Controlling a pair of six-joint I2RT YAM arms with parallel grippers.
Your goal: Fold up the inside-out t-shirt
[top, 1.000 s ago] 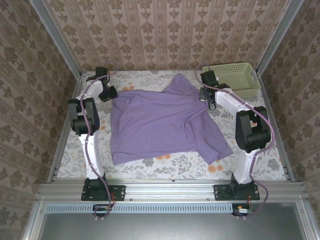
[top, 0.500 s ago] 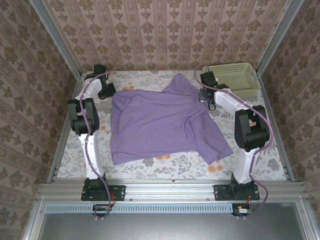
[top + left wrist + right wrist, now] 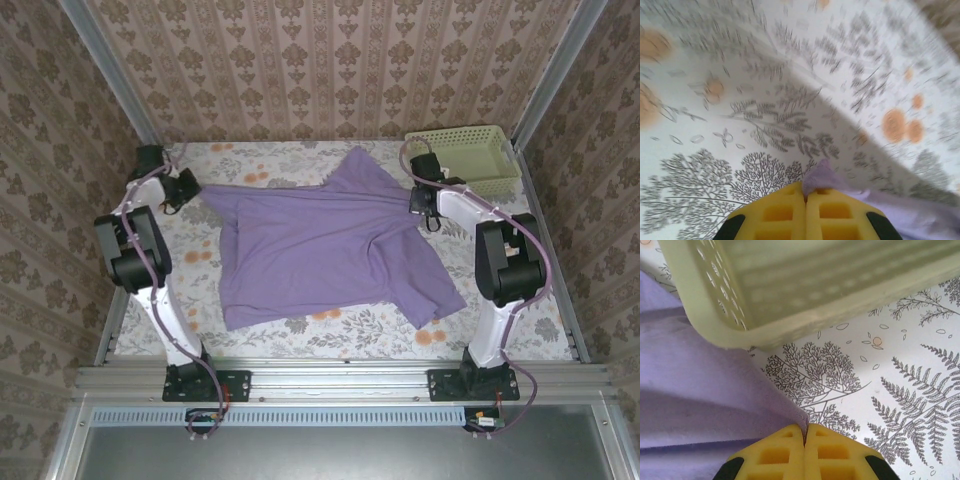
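The lavender inside-out t-shirt (image 3: pixel 320 245) lies spread over the flowered table, its far edge pulled taut between both arms. At the far left, my left gripper (image 3: pixel 188 188) is shut on a corner of the t-shirt (image 3: pixel 822 176), which pokes up between the yellow fingertips (image 3: pixel 785 212). At the far right, beside the basket, my right gripper (image 3: pixel 416 200) is shut on the shirt's other far edge (image 3: pixel 715 405), the fabric pinched between its yellow pads (image 3: pixel 832 452). One sleeve trails toward the near right (image 3: pixel 435 295).
A pale green mesh basket (image 3: pixel 470 158) stands in the far right corner, its rim (image 3: pixel 805 322) right above my right gripper. Patterned walls close the table in on three sides. A metal rail (image 3: pixel 340 378) runs along the near edge.
My left gripper has shut on the shirt's far left corner and pulled it out to the left, stretching the far edge. The right gripper has shifted slightly right, still holding.
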